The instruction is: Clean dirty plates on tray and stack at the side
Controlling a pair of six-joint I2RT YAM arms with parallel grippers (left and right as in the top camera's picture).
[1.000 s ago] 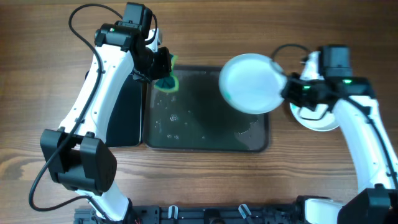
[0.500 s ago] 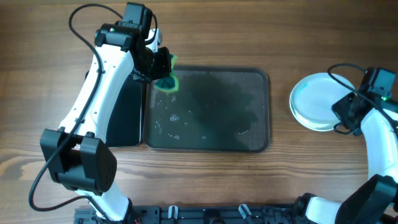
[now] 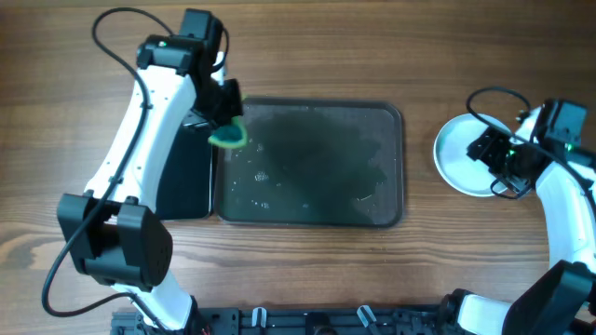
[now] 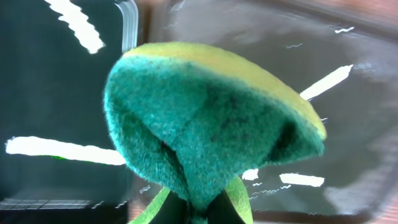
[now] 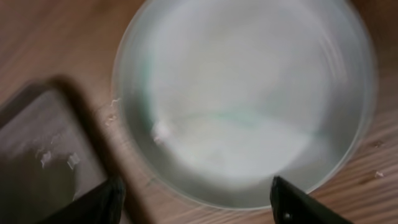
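Observation:
The large dark tray (image 3: 372, 121) lies wet and carries no plates. To its right on the wood sits a round white plate (image 3: 454, 149) with faint teal streaks (image 5: 249, 99); I cannot tell how many plates lie under it. My right gripper (image 3: 486, 154) hovers over it, open, and its dark fingertips (image 5: 292, 202) straddle the plate's near rim without touching it. My left gripper (image 3: 226, 130) is shut on a green and yellow sponge (image 4: 205, 118), which hangs above the tray's left rim.
A smaller black tray (image 3: 182, 177) lies against the left side of the large tray, under the left arm. Droplets and smears cover the large tray's floor (image 4: 348, 124). Bare wooden table surrounds both trays.
The right arm carried a plate from above the tray to the right side, set it down and opened its jaws. The left arm shifted the sponge slightly left.

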